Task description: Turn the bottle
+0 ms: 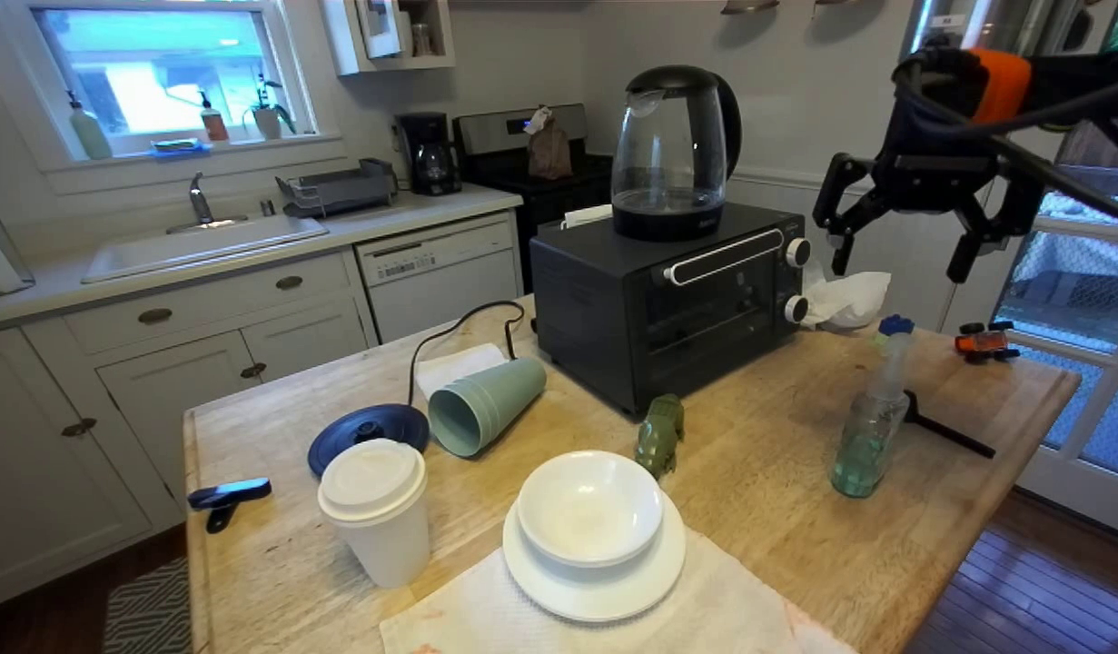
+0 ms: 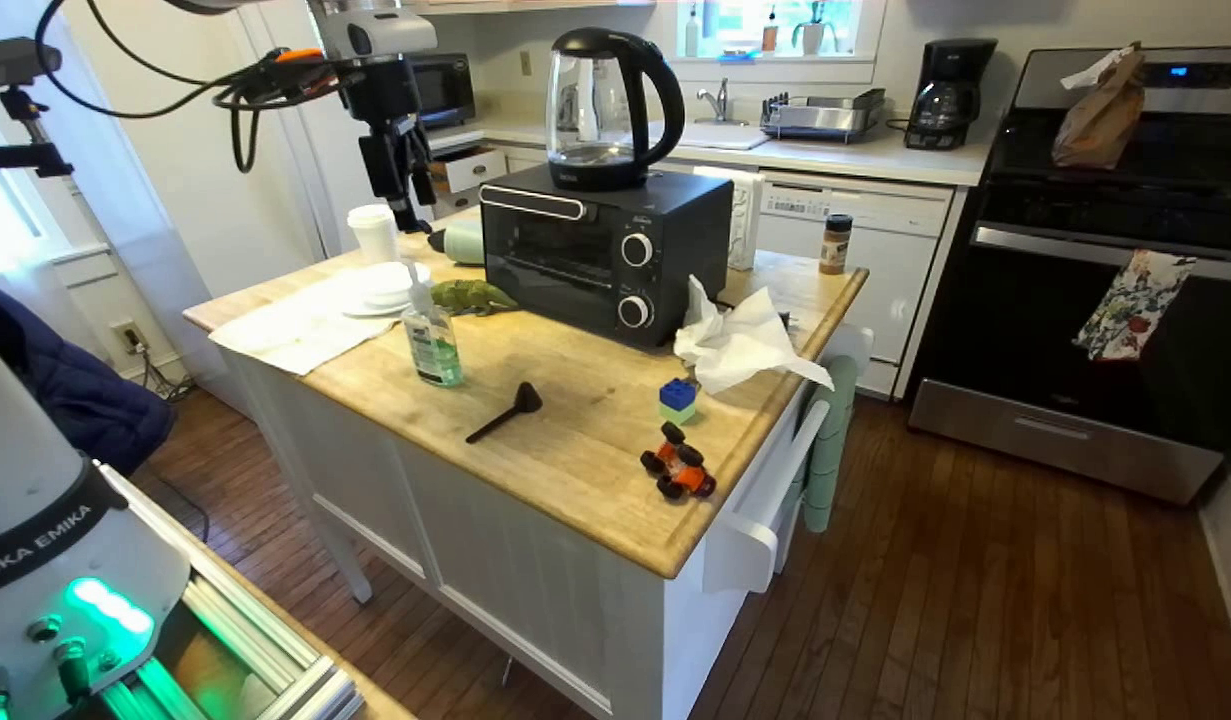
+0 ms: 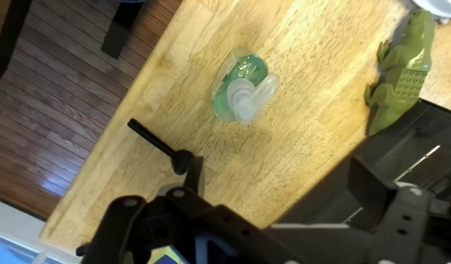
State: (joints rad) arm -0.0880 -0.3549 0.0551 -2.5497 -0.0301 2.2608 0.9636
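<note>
The bottle [image 1: 863, 445] is small and transparent with green-teal liquid in its lower part and a pale pump top. It stands upright on the wooden table, and it shows also in an exterior view [image 2: 433, 345]. In the wrist view the bottle [image 3: 243, 86] is seen from above, its pump nozzle pointing toward the upper right. My gripper [image 1: 901, 257] is open and empty, raised well above the table and apart from the bottle. It also shows in an exterior view [image 2: 412, 215]. In the wrist view its spread fingers [image 3: 283, 181] lie below the bottle in the picture.
The black toaster oven [image 1: 667, 309] carries a glass kettle [image 1: 672, 163]. A black brush [image 2: 510, 412] lies beside the bottle. A green toy animal [image 3: 405, 73], white bowl [image 1: 590, 509], toy car [image 2: 678, 465], blocks [image 2: 677, 400] and crumpled paper [image 2: 740, 340] are also on the table [image 2: 575, 450].
</note>
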